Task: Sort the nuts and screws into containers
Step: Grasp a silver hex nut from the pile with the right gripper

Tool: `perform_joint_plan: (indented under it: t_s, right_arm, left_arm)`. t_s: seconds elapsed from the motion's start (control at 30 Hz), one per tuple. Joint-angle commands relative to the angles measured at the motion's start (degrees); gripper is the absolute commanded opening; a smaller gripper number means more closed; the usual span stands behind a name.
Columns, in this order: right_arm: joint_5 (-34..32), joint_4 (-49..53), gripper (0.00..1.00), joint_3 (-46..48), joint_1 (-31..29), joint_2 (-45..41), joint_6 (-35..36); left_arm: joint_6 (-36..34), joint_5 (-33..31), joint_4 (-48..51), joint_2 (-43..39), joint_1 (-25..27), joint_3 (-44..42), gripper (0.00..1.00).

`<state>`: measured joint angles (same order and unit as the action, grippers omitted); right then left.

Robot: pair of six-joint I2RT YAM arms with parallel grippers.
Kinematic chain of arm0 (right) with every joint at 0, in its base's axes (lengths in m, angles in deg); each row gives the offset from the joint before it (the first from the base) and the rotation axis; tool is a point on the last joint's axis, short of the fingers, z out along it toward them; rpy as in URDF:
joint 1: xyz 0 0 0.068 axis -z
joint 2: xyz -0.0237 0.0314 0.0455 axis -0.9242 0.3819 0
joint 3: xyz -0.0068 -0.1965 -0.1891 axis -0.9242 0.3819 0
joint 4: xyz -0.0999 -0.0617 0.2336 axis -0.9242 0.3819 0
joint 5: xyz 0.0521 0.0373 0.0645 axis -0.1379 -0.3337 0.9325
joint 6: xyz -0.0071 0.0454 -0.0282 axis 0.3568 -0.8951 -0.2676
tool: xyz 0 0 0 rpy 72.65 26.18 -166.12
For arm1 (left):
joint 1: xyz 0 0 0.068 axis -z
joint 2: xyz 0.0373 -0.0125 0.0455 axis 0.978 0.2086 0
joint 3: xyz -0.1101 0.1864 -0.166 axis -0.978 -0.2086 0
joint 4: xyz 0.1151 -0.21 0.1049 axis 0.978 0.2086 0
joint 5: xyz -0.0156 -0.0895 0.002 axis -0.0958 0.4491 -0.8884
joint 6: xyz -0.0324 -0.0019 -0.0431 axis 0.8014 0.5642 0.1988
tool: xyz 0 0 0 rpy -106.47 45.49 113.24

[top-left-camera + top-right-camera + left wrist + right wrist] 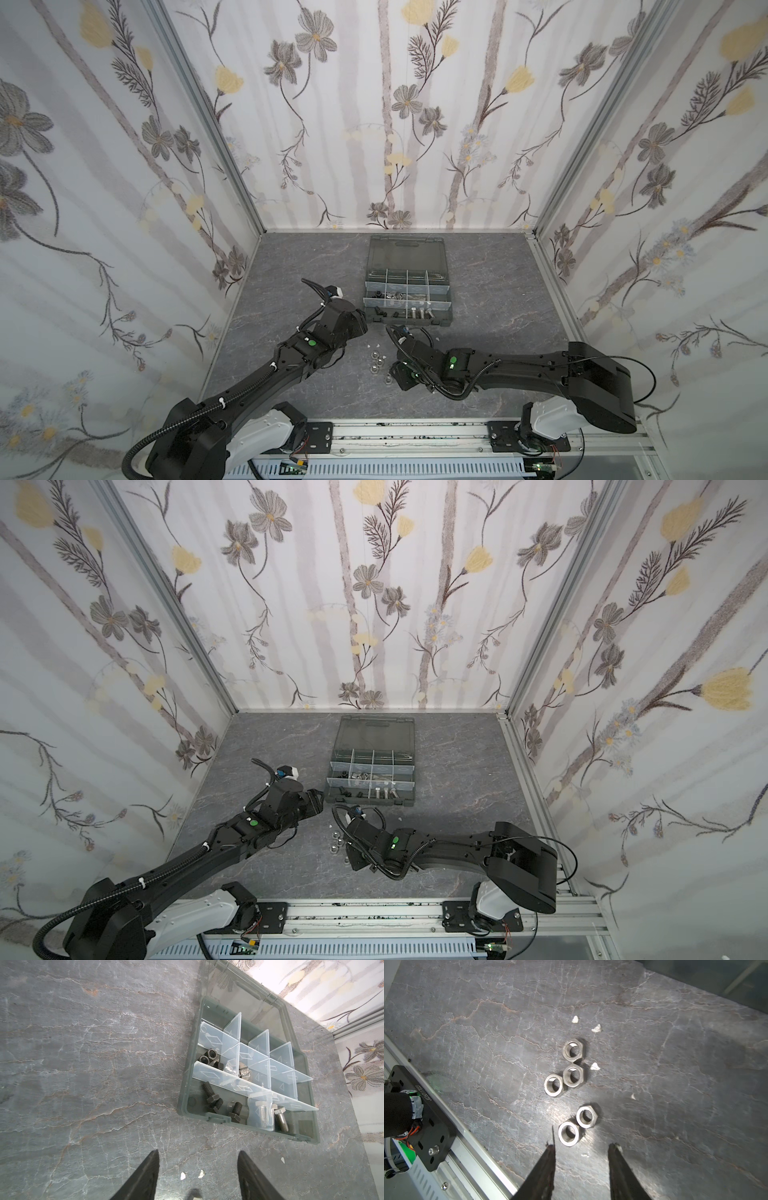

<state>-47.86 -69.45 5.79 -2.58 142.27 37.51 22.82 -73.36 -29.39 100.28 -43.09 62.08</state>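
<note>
Three floral-papered walls box in my grey veined table. My left jaws gape empty just short of the containers, where screws already lie. My right jaws hang half-open, holding nothing, over five loose nuts lying flat.

Five loose nuts, three black screws

A robot test booth is shown: a grey stone-patterned tabletop is enclosed by flower-papered panels held in aluminium posts, and a left arm and right arm are bolted to a slotted rail along its front edge.
</note>
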Motion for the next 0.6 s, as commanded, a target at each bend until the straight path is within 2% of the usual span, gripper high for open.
perform_joint_plan:
  t_s: [0.0, 0.57]
  right_arm:
    - [0.7, -0.5, 0.43, -1.5, -0.7, 2.0, 0.2]
    - [-0.7, 5.5, 0.46, -7.1, -3.2, 9.2, -0.1]
  left_arm:
    - [1.0, -1.6, -1.3, -0.5, -0.1, 0.0, 0.62]
    - [1.6, -0.6, -1.4, -0.3, -0.4, -0.3, 0.63]
